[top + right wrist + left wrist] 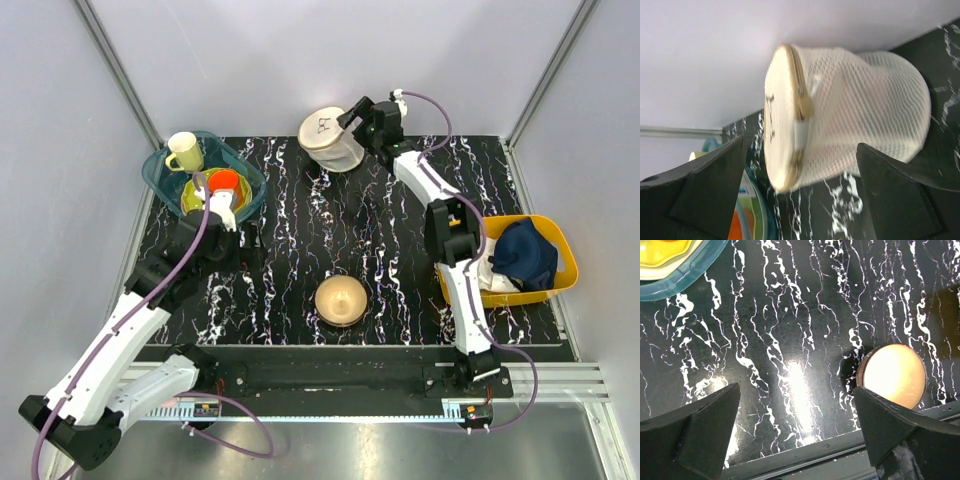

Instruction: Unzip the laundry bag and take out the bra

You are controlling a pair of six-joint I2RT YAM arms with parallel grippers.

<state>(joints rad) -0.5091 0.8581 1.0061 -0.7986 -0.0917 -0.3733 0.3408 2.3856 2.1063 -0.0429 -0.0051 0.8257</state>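
Laundry bag (330, 140): sitting at the far edge of the table (300, 230).
Right gripper (801, 145): hovering just before the bag, fingers spread wide.
Left gripper (795, 390): hanging over the table, fingers apart, near the bronze bowl (895, 375).

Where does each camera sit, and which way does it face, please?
Top external: above, behind the arms, looking down on the table; both arms show.
Left wrist: looks down at the bowl; open left gripper shows.
Right wrist: faces the laundry bag; open right gripper shows.
Shared: top and left wrist see the bowl.
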